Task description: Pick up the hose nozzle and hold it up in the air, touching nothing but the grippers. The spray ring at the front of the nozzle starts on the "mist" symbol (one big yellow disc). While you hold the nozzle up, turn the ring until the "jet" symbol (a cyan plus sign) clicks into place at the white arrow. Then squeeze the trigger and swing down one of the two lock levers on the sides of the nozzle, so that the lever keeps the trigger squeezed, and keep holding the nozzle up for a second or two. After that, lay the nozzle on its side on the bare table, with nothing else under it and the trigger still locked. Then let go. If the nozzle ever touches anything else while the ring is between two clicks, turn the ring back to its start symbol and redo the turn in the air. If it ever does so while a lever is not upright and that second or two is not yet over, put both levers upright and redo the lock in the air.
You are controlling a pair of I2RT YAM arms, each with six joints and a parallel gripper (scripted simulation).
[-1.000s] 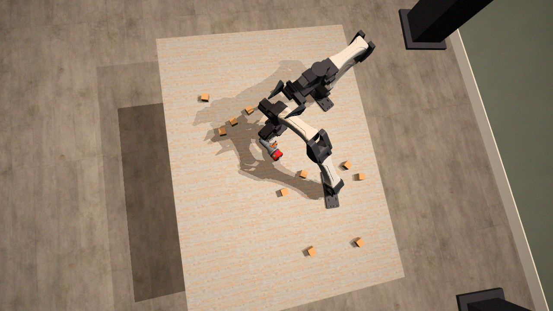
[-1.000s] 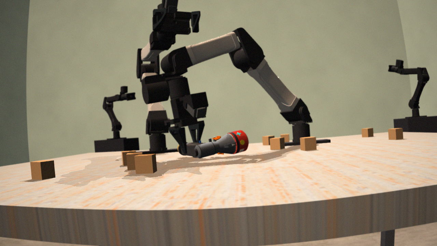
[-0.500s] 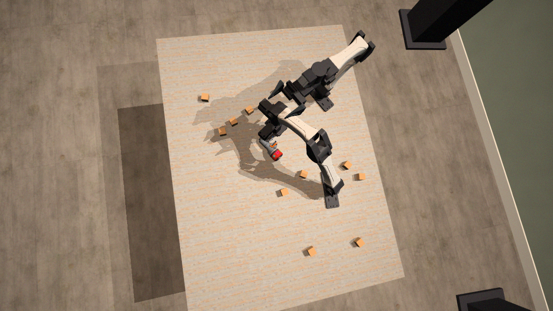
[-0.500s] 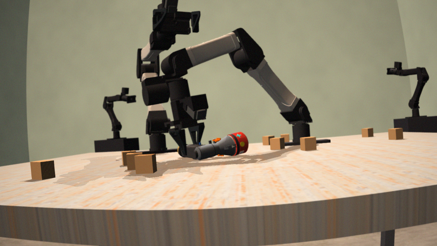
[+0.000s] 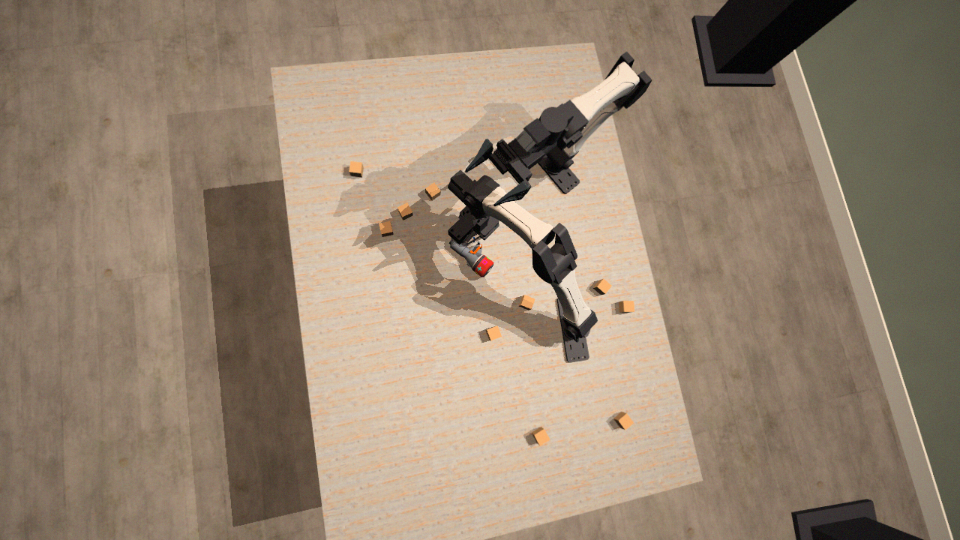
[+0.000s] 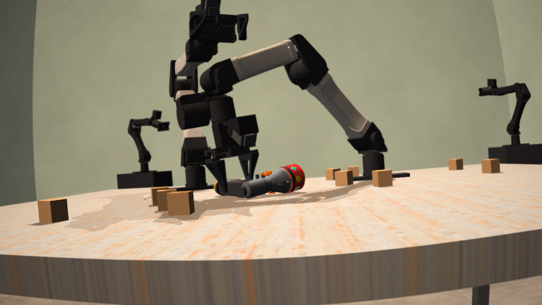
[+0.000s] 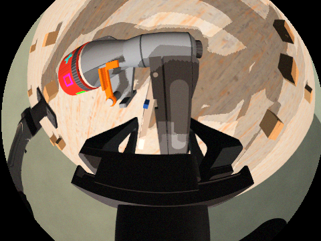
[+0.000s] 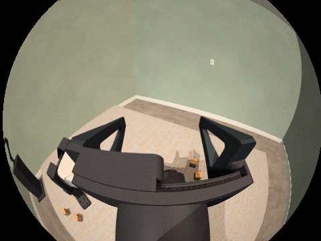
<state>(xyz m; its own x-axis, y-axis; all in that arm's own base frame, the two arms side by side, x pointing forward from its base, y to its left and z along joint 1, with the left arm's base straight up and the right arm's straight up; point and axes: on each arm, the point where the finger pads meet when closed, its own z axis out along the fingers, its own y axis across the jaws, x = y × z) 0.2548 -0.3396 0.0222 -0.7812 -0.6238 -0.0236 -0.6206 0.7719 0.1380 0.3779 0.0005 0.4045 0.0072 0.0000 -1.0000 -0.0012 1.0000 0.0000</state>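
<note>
The grey plastic hose nozzle (image 5: 466, 254) (image 6: 261, 185) (image 7: 134, 50) lies on its side on the pale wooden table (image 5: 403, 403) (image 6: 303, 227) (image 8: 150, 134). The left gripper (image 5: 469, 233) (image 6: 235, 185) (image 7: 162, 121) is partly open, its black fingers either side of the handle but not clamped. Only the exterior view shows the yellow disc (image 6: 298, 178) on the red spray ring (image 5: 483, 265) (image 6: 297, 178) (image 7: 63, 71); the left wrist view shows the magenta square outline (image 7: 67, 79) clearly — both show the cyan plus (image 6: 293, 167) (image 7: 69, 57). From overhead, the handle is mostly hidden. The right gripper (image 5: 481, 186) (image 6: 220, 26) (image 8: 162, 120) hangs wide open and empty above — its own camera shows walls, table and small orange wooden cubes (image 5: 355, 169) (image 6: 180, 203) (image 8: 198, 175), while the nozzle is out of sight.

The left end effector (image 5: 467, 236) (image 6: 235, 184) (image 7: 162, 121) has opened wider, and the nozzle (image 5: 469, 255) (image 6: 267, 185) (image 7: 134, 50) has dropped slightly.
</note>
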